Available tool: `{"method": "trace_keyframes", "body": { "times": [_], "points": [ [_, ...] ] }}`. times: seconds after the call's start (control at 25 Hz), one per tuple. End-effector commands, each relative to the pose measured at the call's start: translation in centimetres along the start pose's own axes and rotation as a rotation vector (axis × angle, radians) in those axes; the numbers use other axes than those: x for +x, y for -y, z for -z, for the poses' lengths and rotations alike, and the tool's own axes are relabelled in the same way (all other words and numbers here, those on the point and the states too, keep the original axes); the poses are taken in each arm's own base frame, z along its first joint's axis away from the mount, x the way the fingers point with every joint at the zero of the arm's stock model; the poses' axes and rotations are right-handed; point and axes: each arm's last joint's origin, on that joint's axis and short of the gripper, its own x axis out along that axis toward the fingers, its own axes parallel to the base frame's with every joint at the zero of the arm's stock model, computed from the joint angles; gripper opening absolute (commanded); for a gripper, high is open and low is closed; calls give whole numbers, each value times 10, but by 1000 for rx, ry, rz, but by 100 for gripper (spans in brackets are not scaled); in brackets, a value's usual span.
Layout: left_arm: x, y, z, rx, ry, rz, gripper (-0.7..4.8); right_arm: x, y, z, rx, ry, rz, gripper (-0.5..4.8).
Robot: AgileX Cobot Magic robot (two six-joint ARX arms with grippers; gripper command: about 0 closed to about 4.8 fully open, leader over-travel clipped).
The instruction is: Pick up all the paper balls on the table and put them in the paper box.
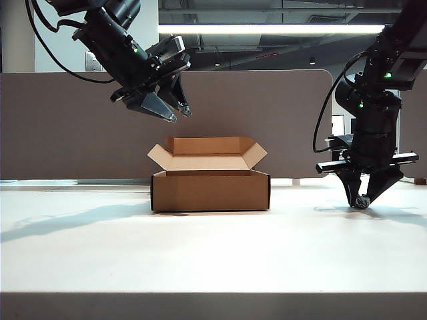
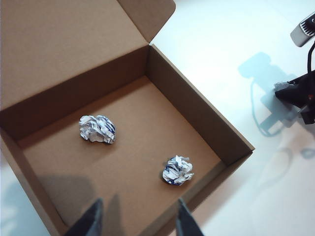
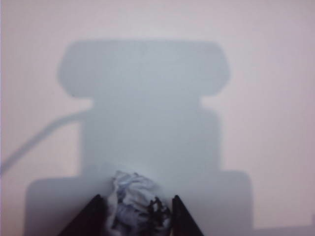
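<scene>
One paper ball (image 3: pixel 132 204) half-hidden between right gripper (image 3: pixel 138 216)

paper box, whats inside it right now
Two paper balls lie apart on the floor of the paper box. The corner under the left claw is out of view.
</scene>
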Motion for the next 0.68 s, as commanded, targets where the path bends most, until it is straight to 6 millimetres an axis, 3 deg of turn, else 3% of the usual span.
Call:
{"method": "trace_keyframes", "body": {
  "times": [0.04, 0.2, 0.4, 0.56, 0.68],
  "points": [
    [-2, 1, -3, -1, 11, 2, 182, -2, 1, -3, 4, 16, 3, 150],
    [-2, 1, -3, -1, 11, 2, 183, -6, 2, -9, 7, 37, 2, 143],
    [-2, 1, -3, 2, 11, 2, 183, -25, 3, -32, 22, 104, -69, 143],
    [-2, 1, -3, 3, 11, 2, 182, -51, -6, -59, 119, 193, -439, 144],
    [-2, 1, -3, 3, 11, 2, 183, -69, -23, -77, 135, 284, -620, 144]
  ]
}}
